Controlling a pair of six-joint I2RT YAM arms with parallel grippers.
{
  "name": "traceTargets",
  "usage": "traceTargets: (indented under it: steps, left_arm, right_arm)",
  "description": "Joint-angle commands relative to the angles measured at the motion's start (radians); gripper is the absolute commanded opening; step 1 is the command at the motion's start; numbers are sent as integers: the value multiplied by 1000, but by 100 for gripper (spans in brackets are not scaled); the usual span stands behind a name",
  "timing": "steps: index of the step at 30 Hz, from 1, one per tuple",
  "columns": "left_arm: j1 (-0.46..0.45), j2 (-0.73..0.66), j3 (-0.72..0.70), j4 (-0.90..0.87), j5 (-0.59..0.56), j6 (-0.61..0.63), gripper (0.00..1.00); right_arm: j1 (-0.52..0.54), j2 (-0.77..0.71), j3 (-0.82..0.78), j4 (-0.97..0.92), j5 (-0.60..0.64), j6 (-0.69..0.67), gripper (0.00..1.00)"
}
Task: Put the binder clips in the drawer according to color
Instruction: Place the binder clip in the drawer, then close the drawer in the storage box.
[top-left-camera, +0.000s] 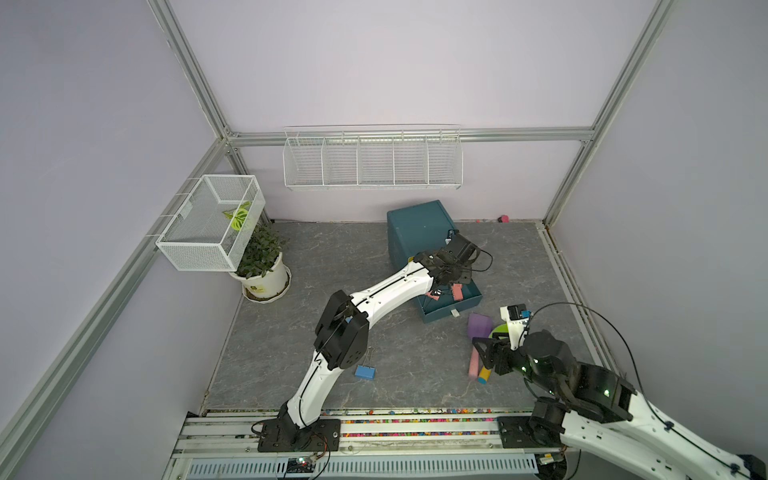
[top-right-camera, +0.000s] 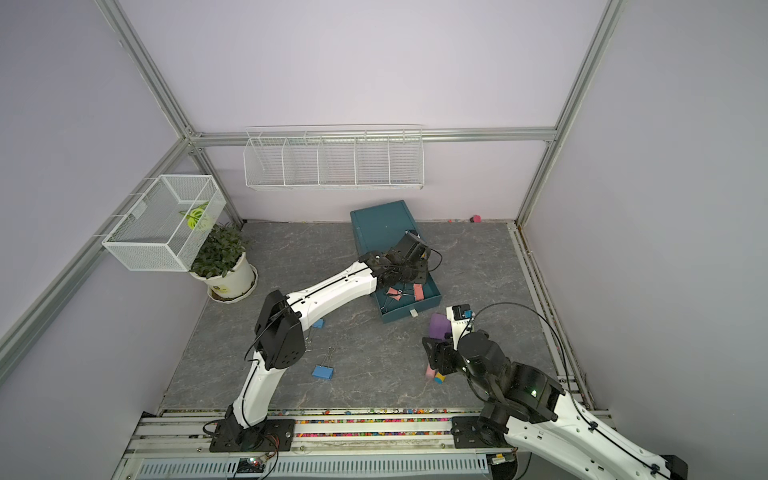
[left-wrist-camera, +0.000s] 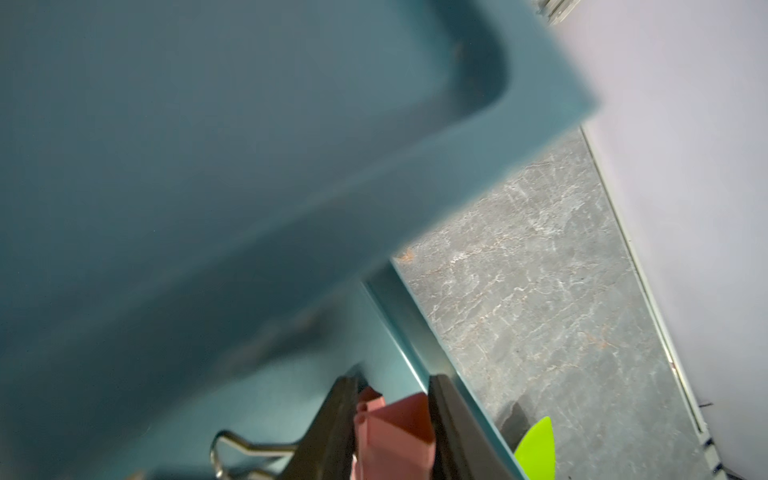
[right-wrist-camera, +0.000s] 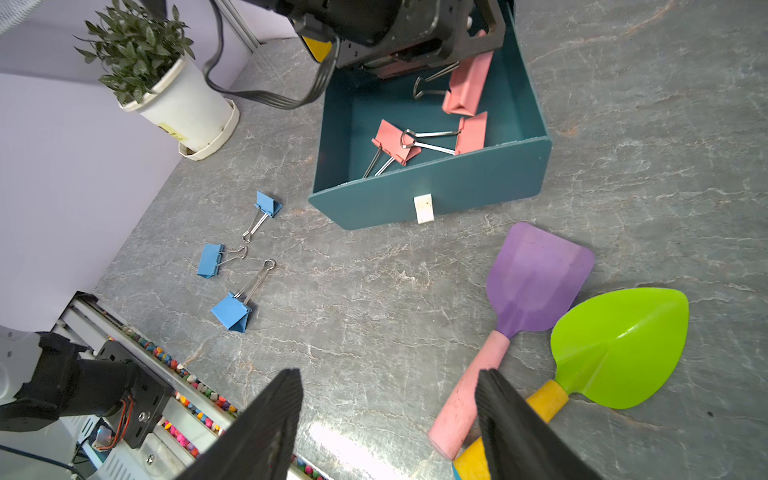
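Blue clips (right-wrist-camera: 211, 259) lie on the floor (right-wrist-camera: 374, 270). Next, the left gripper (left-wrist-camera: 395, 386) pinches a pink clip (left-wrist-camera: 399, 432) over the open teal drawer (right-wrist-camera: 457, 187), above two more pink clips (right-wrist-camera: 395, 141). The right gripper (right-wrist-camera: 389, 374) hangs wide open, holding nothing

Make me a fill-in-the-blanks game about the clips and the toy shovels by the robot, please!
1. The binder clips inside the open drawer are all ____.
2. ____ blue clips lie outside it on the grey surface.
3. The shovel with the yellow handle has a ____ blade.
4. The plant grows in a ____ pot.

Missing words: pink; three; green; white.
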Motion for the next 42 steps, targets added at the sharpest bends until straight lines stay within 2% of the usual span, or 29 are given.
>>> traceTargets:
  steps: [1, 6, 9, 14, 17, 21, 25, 31, 36, 42]
  left_arm:
    - [-5, 25, 36, -22, -15, 20, 38]
    - [-4, 20, 48, -31, -21, 17, 48]
    - [-6, -11, 48, -29, -15, 10, 54]
    - [-19, -102, 34, -27, -21, -6, 56]
    - [-23, -193, -29, 0, -22, -26, 56]
    - [-23, -333, -158, 37, -48, -42, 56]
    - [-23, -473, -294, 24, -142, -86, 55]
    - [-5, -698, -582, 54, -230, -147, 54]
    - [59, -898, -833, 73, -221, -208, 53]
    - [173, -1088, -1079, 79, -160, -253, 53]
  right_arm:
    - [0, 51, -8, 26, -3, 28, 72]
    - [-36, 93, -6, 47, -33, 33, 72]
    - [-92, 112, -7, 53, -72, 34, 72]
    - [-238, 168, -14, 105, -195, 33, 69]
    - [-308, 232, -12, 161, -268, 35, 68]
    - [-363, 313, -20, 269, -333, 46, 64]
    - [-417, 402, -29, 368, -403, 104, 56]
    - [-429, 481, -85, 536, -446, 231, 46]
    - [-430, 513, -154, 692, -461, 342, 42]
    - [-436, 561, -164, 747, -460, 376, 40]
